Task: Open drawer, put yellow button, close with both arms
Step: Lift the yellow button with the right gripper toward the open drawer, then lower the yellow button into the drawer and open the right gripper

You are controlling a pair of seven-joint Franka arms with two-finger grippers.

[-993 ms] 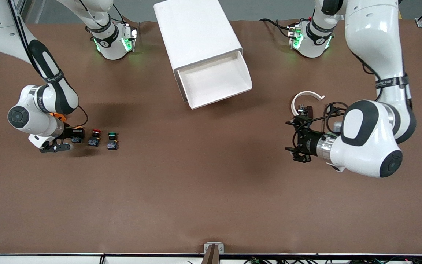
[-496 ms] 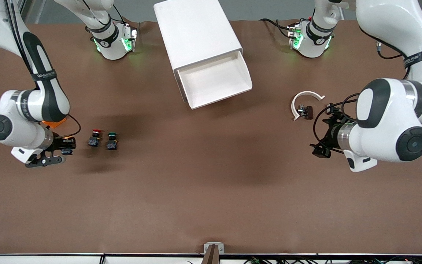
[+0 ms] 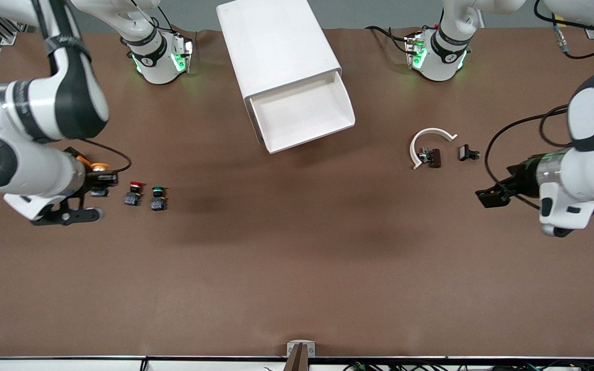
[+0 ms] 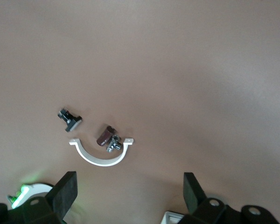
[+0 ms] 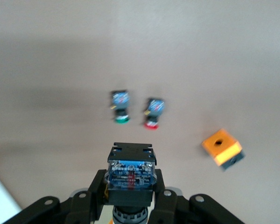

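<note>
Between my right gripper's (image 5: 129, 198) fingers sits the yellow button (image 5: 130, 175), clamped tight and lifted above the table beside the red button (image 3: 134, 193) and green button (image 3: 158, 198). Drawer (image 3: 302, 114) stands pulled out. My left gripper (image 4: 130, 196) hangs wide and empty, near a white curved clip (image 3: 428, 144).

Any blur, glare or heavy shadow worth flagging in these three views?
Front view: sharp, evenly lit; soft arm shadows darken the table near the red-capped button and green-capped button. Right wrist view: those two buttons are soft, while the yellow button in the right gripper is clearer. Left wrist view: clear, diffuse shadow, no glare.
</note>
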